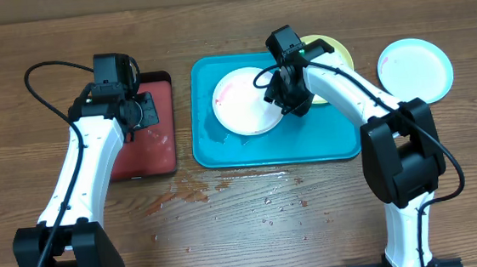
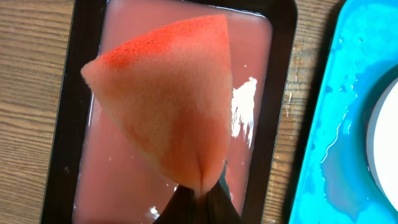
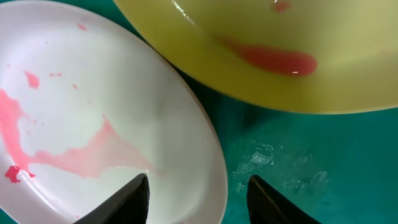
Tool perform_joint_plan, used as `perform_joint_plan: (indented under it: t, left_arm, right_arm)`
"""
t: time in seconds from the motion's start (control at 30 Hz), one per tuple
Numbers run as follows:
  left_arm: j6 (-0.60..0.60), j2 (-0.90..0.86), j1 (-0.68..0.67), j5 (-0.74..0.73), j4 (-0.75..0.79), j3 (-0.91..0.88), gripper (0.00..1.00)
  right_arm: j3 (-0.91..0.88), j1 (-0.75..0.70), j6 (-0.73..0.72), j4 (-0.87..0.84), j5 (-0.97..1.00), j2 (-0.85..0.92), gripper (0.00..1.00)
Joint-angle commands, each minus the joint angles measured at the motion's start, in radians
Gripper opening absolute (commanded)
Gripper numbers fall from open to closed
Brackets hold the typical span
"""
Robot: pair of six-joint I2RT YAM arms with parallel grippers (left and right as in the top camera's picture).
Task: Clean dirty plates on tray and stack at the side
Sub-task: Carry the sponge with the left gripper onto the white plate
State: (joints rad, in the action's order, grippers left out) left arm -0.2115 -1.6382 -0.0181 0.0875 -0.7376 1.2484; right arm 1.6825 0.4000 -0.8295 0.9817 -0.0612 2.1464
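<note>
The right jaws stand open astride the right rim of the white plate point(image 3: 93, 124), which lies flat on the tray point(image 1: 223, 156) (round, so no long axis), while the left jaws, farther off, are closed on a sponge point(image 2: 168, 99).

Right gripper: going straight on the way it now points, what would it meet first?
Most likely the white plate: the right gripper straddles its rim, one finger over the plate, the other over the teal tray. How near is unclear.
</note>
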Motion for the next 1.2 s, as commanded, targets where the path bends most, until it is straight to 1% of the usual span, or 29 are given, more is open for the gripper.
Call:
perform_joint_plan:
  t: [0.0,0.03,0.17,0.3,0.4,0.47,0.63,0.77,0.97,1.17]
  left_arm:
    - [0.026,0.024,-0.003,-0.011,0.000,0.024,0.04]
    - [0.025,0.024,-0.003,-0.011,0.000,0.024,0.04]
    - [0.026,0.024,-0.003,-0.022,0.000,0.024,0.04]
    - [0.025,0.024,-0.003,-0.043,0.001,0.024,0.04]
    - [0.025,0.024,-0.003,-0.055,0.001,0.024,0.04]
    - [0.025,0.024,-0.003,-0.061,0.000,0.024,0.04]
    - [0.040,0.024,-0.007,-0.121,-0.015,0.024,0.04]
    - [0.049,0.024,-0.040,-0.132,-0.023,0.024,0.04]
    - [0.030,0.024,-0.147,-0.133,-0.010,0.024,0.04]
    - [-0.043,-0.008,-0.268,-0.134,0.094,0.024,0.04]
  right_arm:
    - [-0.008,0.003,-0.006,-0.005,-0.017,0.021,0.52]
    - [-0.008,0.003,-0.008,-0.006,-0.016,0.025,0.49]
    - [-0.008,0.003,-0.007,-0.012,-0.016,0.045,0.45]
    - [-0.008,0.004,-0.006,-0.016,-0.027,0.074,0.35]
    - [-0.008,0.005,-0.003,-0.018,-0.038,0.093,0.19]
    - [-0.008,0.005,-0.003,-0.019,-0.037,0.095,0.04]
    - [-0.005,0.005,0.042,-0.019,-0.037,0.094,0.04]
    - [-0.003,0.005,0.057,-0.005,-0.033,0.094,0.04]
    - [-0.003,0.013,0.015,0.011,-0.031,0.094,0.04]
    - [-0.003,0.050,0.015,0.011,-0.030,0.094,0.04]
